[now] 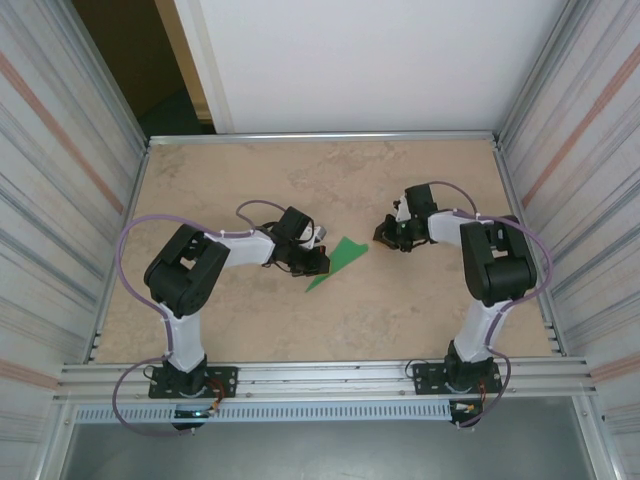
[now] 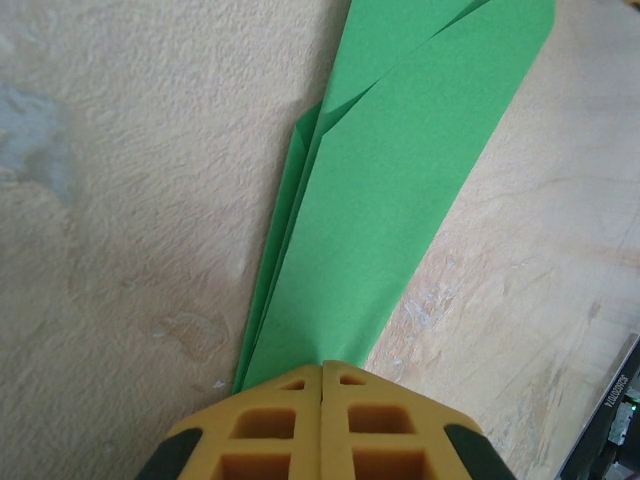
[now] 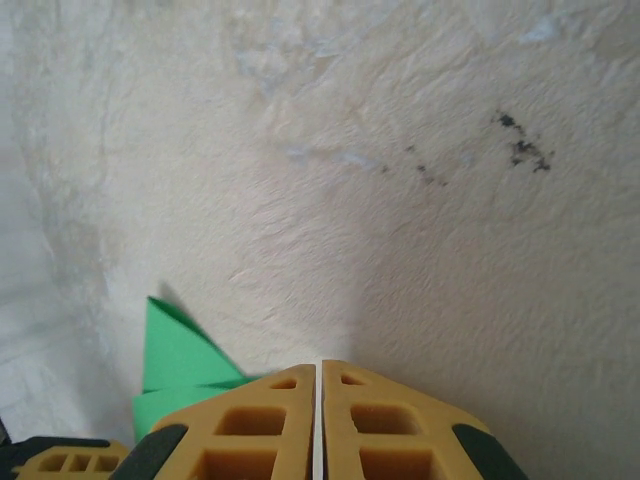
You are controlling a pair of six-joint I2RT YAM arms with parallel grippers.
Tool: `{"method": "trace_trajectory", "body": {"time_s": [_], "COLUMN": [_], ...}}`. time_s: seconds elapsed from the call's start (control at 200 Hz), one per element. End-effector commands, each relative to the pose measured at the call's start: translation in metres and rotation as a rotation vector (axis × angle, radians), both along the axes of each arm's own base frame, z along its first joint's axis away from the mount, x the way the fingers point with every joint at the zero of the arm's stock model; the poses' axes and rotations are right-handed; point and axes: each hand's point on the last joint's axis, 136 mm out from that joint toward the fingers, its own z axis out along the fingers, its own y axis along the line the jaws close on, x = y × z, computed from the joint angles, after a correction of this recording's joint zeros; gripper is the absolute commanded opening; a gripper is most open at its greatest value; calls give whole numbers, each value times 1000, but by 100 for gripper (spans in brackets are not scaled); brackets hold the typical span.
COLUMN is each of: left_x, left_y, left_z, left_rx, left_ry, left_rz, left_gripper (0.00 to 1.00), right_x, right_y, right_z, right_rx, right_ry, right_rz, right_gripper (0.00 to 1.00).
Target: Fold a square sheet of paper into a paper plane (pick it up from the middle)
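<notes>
**Green paper flat on the table, both grippers closed**

The paper (image 1: 340, 260) lies mid-table between the two arms. It is a bright green wedge, with its wide end up toward the right arm and its point trailing down and left. The left wrist view shows it in layers, one flap edge peeking out beside the top sheet and long fold lines running away from the fingers.

The left gripper (image 2: 321, 372) has its jaws pressed tight together with no gap. Its tips are right at the paper, and the green runs in under them. I can't tell whether it's nipped or just pressed down.

The right gripper (image 1: 385, 238) sits just beside the wide end, over bare table (image 1: 250, 180). Its jaws are together with only a hairline seam and nothing between them. In its wrist view a green corner pokes out left of the fingers.
</notes>
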Motion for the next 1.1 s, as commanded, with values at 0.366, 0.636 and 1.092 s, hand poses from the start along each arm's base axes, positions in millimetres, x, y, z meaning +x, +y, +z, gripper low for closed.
{"method": "trace_trajectory", "body": {"time_s": [0.366,0.636,1.092], "left_x": [-14,-12,3], "left_y": [14,5,-21], "left_z": [-16,4,26], "left_rx": [79,17,-101], "left_ry": [85,56,-30], "left_rz": [42,24,-50], "left_gripper": [3,3,6], "right_x": [-59,-57,-66], "right_y": [98,103,89], "right_z": [11,-14,-40], "right_rx": [13,10,-23], "right_ry": [8,59,147], "right_rz": [239,251,286], "right_gripper": [6,4,2]}}
